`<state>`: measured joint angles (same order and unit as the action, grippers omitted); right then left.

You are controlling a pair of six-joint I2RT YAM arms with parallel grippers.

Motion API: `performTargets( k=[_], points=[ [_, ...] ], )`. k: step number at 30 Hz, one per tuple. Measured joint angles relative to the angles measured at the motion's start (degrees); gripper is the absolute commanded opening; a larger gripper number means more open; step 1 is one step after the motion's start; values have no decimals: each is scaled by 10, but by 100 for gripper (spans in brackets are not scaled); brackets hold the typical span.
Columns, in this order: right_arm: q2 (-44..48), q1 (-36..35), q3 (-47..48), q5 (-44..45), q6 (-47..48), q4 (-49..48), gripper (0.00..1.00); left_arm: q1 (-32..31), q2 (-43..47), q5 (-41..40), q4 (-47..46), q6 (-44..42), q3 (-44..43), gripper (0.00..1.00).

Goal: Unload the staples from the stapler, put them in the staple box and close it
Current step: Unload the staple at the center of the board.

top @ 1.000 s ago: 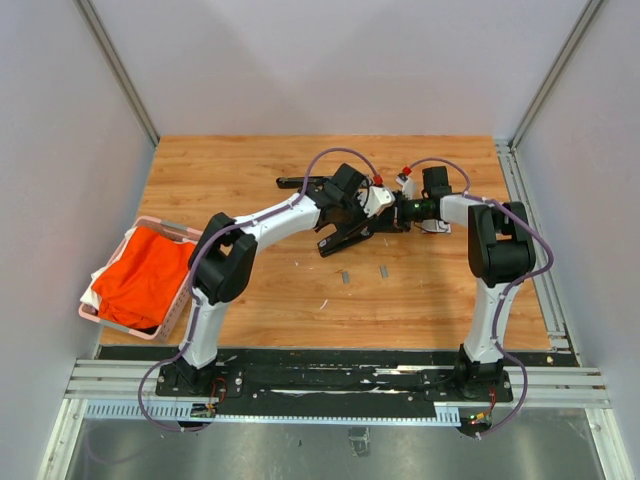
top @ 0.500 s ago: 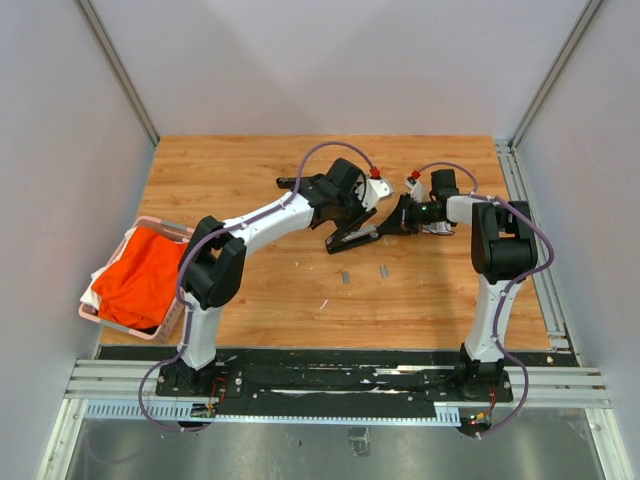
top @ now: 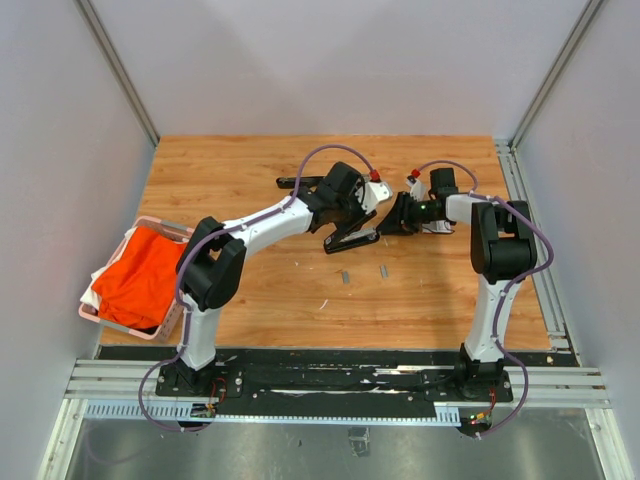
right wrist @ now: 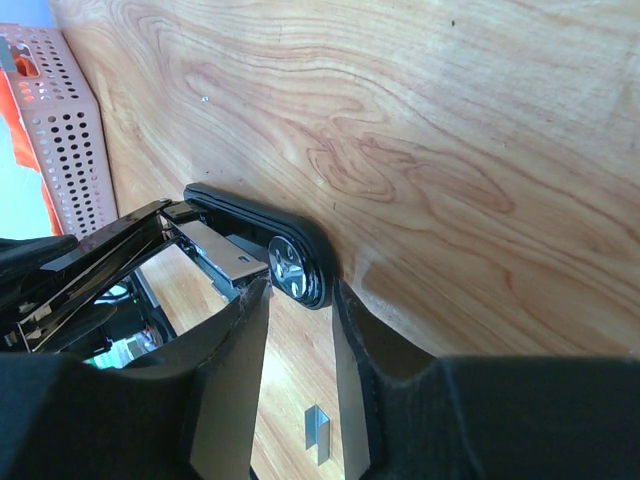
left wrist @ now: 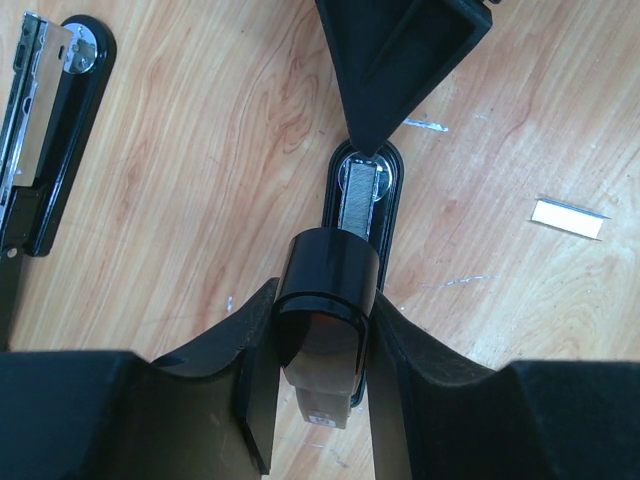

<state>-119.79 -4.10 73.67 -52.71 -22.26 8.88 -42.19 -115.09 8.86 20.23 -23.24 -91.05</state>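
A wooden tabletop (top: pixel 240 170) sits enclosed by plain pale grey walls (top: pixel 330 60) with aluminium corner rails (top: pixel 118 70).

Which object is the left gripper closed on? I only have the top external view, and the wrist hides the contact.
Observer: The left wrist view shows the left gripper shut on the raised top cover of the black stapler.
Operator: Is the right gripper gripping the same stapler?
Observer: No. In the right wrist view the right gripper is open, with the stapler's front end at its mouth.
Operator: Is the stapler itself opened up?
Observer: Yes. The right wrist view shows it hinged open with its metal magazine exposed. I cannot tell whether it is loaded.
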Motion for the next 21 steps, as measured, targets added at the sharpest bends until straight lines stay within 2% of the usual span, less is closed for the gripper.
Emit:
performTargets(
  k=[11,21],
  points=[
    [0,0,0,-6,-11,-2,49,-13,1,-8,-7,-25,11,0],
    [0,0,0,-9,-12,-8,52,-22,1,-17,-7,-33,14,0]
  ],
)
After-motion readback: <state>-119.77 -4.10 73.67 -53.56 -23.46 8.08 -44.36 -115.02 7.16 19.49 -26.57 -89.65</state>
